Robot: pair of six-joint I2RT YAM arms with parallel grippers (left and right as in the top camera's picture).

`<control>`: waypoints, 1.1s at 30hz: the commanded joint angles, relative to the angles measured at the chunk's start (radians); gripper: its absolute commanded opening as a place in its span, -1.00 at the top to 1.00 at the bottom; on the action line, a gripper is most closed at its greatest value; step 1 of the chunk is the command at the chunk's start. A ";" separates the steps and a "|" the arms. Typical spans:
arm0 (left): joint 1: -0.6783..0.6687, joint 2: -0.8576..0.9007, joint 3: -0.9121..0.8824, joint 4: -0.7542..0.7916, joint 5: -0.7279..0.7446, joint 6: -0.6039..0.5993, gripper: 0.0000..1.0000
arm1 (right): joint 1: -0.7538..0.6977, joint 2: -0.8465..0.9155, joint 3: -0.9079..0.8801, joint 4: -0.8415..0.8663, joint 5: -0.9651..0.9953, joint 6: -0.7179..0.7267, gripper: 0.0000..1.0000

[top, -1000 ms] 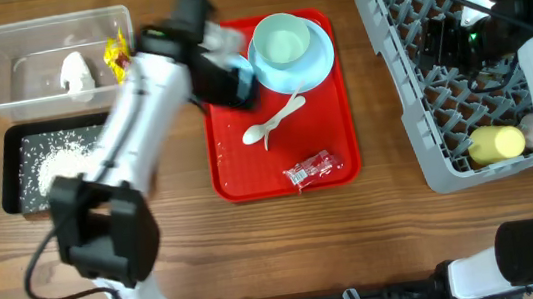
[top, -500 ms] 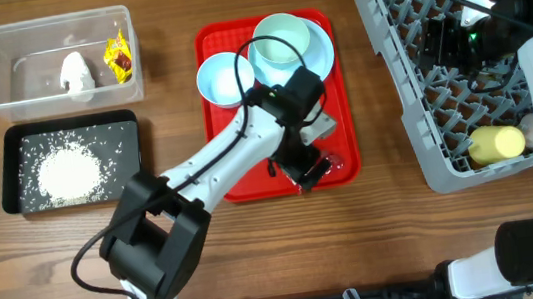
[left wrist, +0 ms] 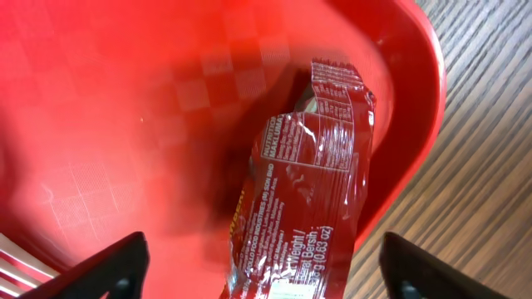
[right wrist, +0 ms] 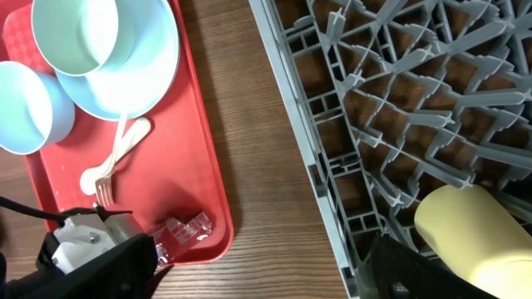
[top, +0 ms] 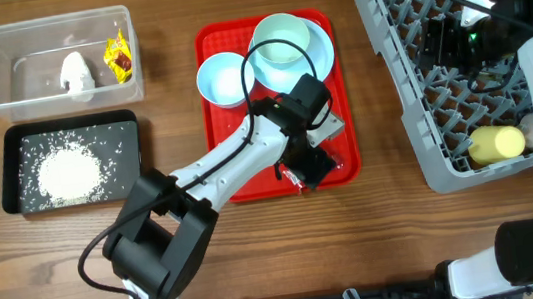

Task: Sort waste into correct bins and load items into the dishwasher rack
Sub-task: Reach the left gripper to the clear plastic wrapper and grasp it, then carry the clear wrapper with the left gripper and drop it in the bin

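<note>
The small red wrapper [left wrist: 307,208] lies in the near right corner of the red tray [left wrist: 125,100]. My left gripper [left wrist: 262,278] hangs low over it, open, one finger on each side and neither touching; from overhead the gripper [top: 307,168] covers most of the wrapper. High over the grey dishwasher rack [top: 412,103] my right gripper [top: 448,43] is open and empty, and in its own view bare wood shows between its fingers. The yellow cup [top: 495,144] lies in the rack. Plate [top: 317,58], bowl [top: 281,39], second bowl [top: 221,79] and white spoon [right wrist: 116,154] are on the tray.
The clear tub [top: 5,59] at the far left holds the white tissue [top: 77,75] and the yellow wrapper [top: 118,56]. Just in front of it, the black tray [top: 15,148] holds a heap of rice grains [top: 68,172]. A strip of wood separates the red tray from the rack.
My left arm has swung from the tray's far left corner to its near right corner and come down over the red wrapper. The second bowl now stands uncovered on the tray. The right arm is still.
</note>
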 commanded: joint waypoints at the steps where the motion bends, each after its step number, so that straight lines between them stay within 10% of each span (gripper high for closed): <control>1: -0.002 0.035 -0.010 0.020 0.016 0.019 -0.64 | 0.002 0.010 -0.009 0.002 0.009 -0.020 -0.74; 20: -0.024 0.044 -0.010 -0.004 0.012 0.019 0.92 | 0.002 0.010 -0.009 0.007 0.010 -0.022 -0.74; 33: 0.031 -0.098 0.161 -0.159 -0.292 -0.099 0.92 | 0.002 0.010 -0.009 0.005 0.010 -0.021 -0.74</control>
